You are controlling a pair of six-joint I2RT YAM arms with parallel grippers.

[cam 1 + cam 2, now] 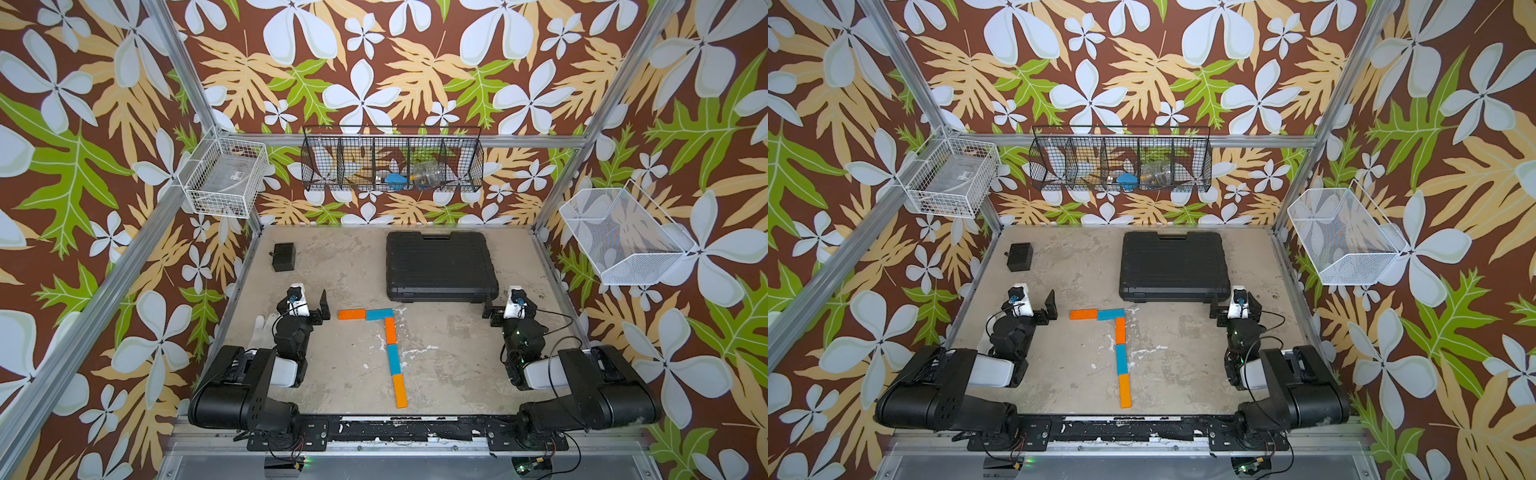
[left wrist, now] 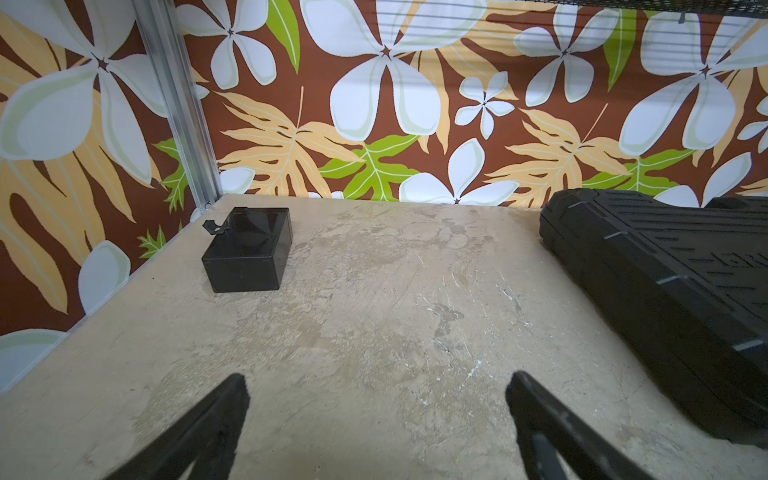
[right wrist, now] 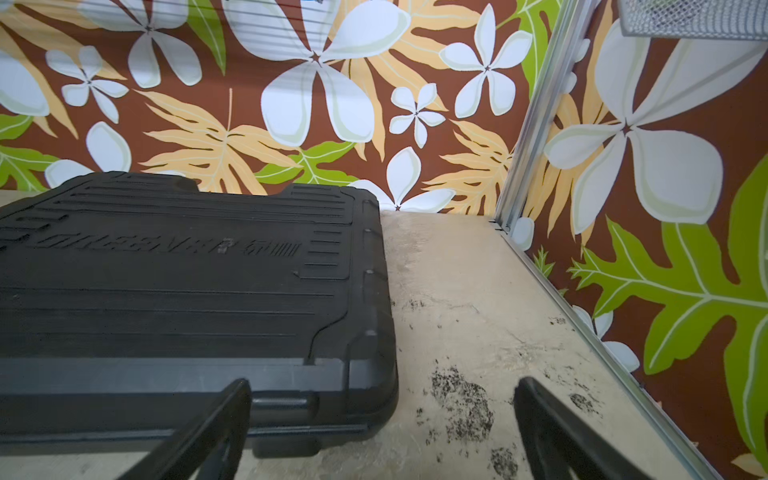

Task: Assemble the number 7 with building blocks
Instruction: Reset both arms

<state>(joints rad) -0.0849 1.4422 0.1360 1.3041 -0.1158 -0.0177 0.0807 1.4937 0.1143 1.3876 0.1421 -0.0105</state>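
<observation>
The building blocks lie flat mid-table in both top views, forming the number 7 [image 1: 386, 332] [image 1: 1119, 332]. Its top bar is an orange block [image 1: 351, 314] joined to a blue block [image 1: 379, 314]. The stem runs toward the front edge: orange [image 1: 390, 330], blue [image 1: 393, 359], orange [image 1: 400, 390]. My left gripper [image 1: 305, 296] [image 2: 377, 378] is open just left of the top bar, over bare table. My right gripper [image 1: 507, 305] [image 3: 383, 382] is open well to the right, at the near corner of a black case. No block shows in either wrist view.
A large black tool case [image 1: 440, 266] [image 3: 187, 282] lies at the back right and a small black box [image 1: 284, 257] [image 2: 247, 253] at the back left. Wire baskets [image 1: 392, 164] hang on the walls. A white glove [image 1: 266, 326] lies by the left arm.
</observation>
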